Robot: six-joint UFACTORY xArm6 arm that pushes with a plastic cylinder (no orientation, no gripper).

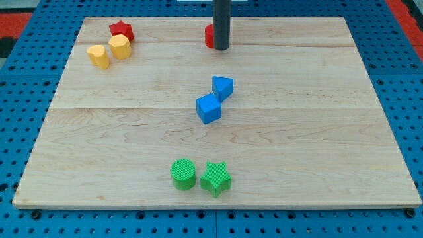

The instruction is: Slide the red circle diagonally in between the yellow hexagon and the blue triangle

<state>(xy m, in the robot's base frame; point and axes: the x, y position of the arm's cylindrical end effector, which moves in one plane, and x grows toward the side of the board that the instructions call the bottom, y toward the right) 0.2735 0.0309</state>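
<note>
Green star nearest, my tip far back, touching red circle just behind-left, no hand

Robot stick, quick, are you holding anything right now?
My tip: no gripper, holds nothing; it stands against the red circle, at its right side in the view, near the view's top.

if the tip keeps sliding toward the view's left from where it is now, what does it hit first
My tip sits just right of the red circle, apparently touching it, so that block comes first. Farther left in roughly that line sit the red star and the yellow hexagon, though depth is hard to judge.
</note>
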